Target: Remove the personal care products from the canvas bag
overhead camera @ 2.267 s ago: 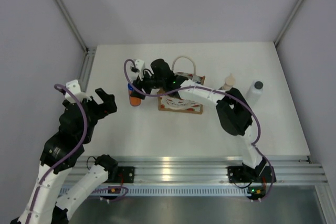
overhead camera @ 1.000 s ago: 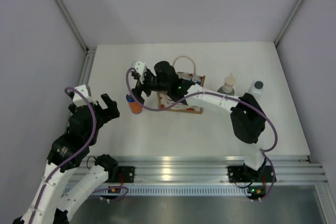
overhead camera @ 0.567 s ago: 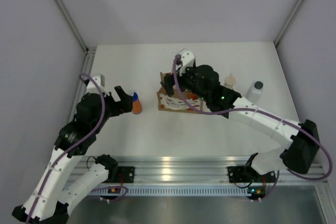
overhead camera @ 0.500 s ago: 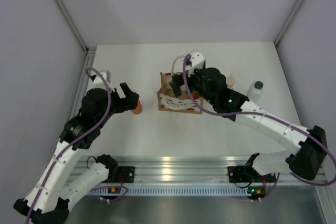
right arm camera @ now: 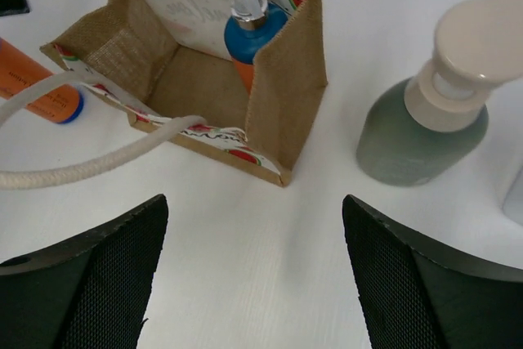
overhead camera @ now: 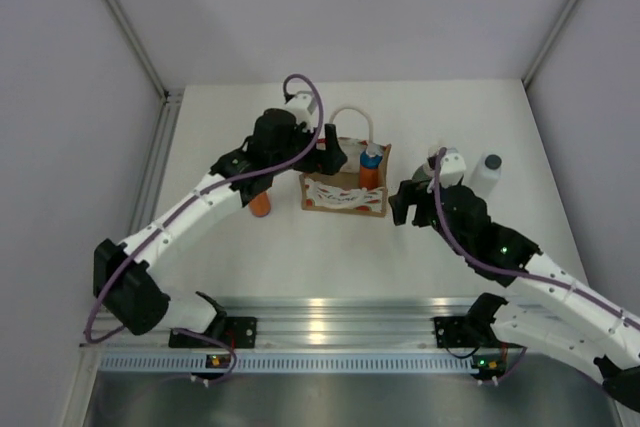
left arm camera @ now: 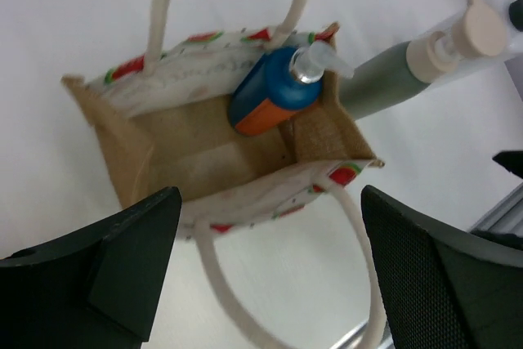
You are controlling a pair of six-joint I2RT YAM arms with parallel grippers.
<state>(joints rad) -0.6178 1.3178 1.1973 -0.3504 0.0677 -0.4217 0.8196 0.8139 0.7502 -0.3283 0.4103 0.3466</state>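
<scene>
Canvas bag (overhead camera: 343, 197) now sits directly beneath the left tool (left arm camera: 270, 284), which has swung in with fingers spread, empty; one orange bottle (left arm camera: 274, 91) remains inside to lift. The right tool (right arm camera: 253, 284) has backed off rightward, likewise wide and empty

Overhead and close wrist views share canvas bag (overhead camera: 345, 199)

Bright even light, soft shadows, sharp

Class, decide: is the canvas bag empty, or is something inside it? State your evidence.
Not empty. The canvas bag holds one blue-capped orange bottle leaning in a corner; its floor is otherwise bare.
</scene>
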